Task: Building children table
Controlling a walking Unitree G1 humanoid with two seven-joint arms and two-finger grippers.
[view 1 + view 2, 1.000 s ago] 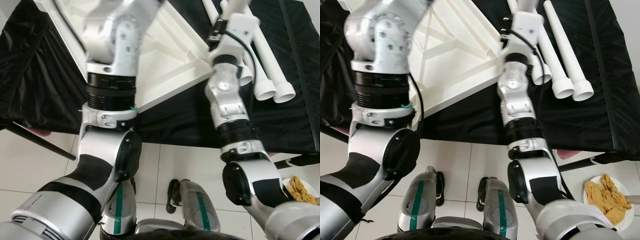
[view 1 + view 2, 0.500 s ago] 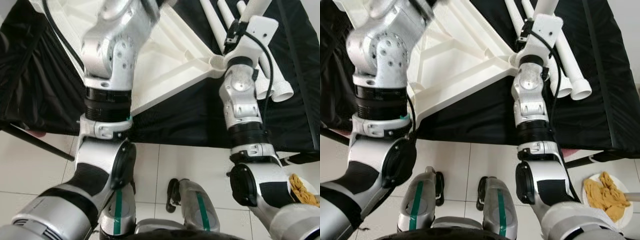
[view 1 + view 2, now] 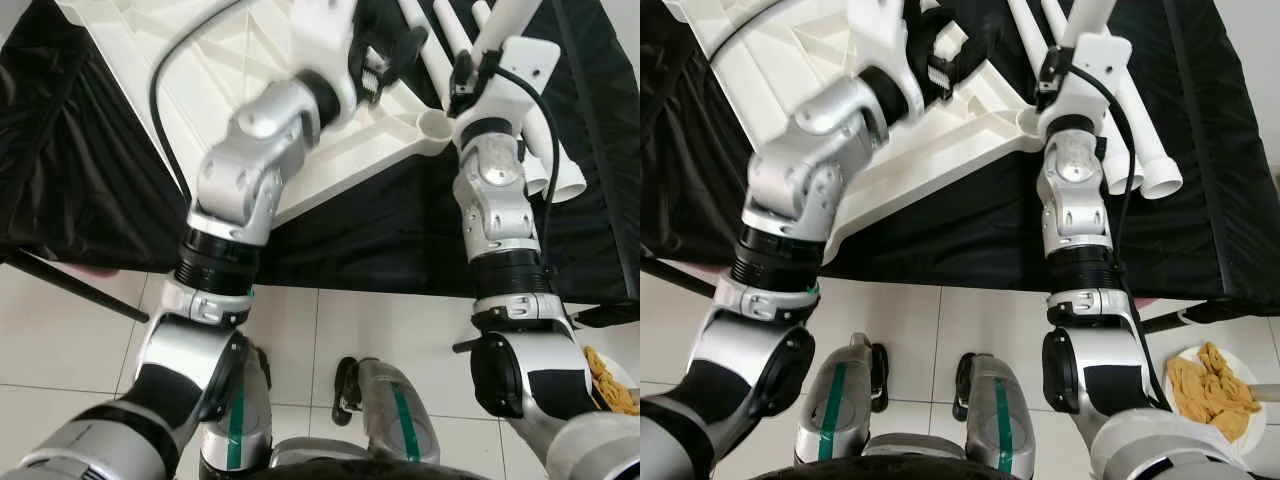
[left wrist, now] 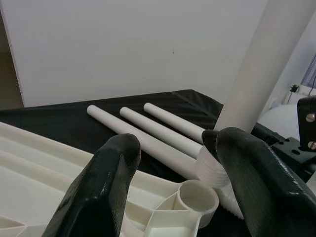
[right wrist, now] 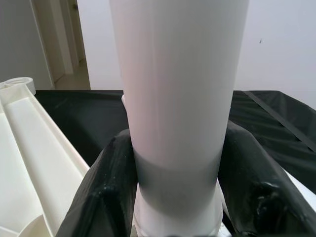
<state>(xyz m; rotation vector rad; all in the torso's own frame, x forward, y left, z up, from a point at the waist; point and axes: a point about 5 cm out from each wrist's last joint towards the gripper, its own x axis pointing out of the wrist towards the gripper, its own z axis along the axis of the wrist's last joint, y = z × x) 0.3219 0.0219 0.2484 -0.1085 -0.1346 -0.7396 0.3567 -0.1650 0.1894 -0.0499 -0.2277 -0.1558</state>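
Clamping the white leg [image 5: 173, 98], the right pincer [image 5: 173, 197] stays put; left pincer [image 4: 173, 168], wide, has swung near the tabletop socket [image 4: 197, 197].

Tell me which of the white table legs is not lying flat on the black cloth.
The leg gripped by the right gripper: it stands tilted, its threaded end just above the corner socket of the tabletop. The other three legs lie side by side on the cloth.

Smooth white plastic leg [image 5: 177, 98], matt black cloth [image 3: 380, 230]
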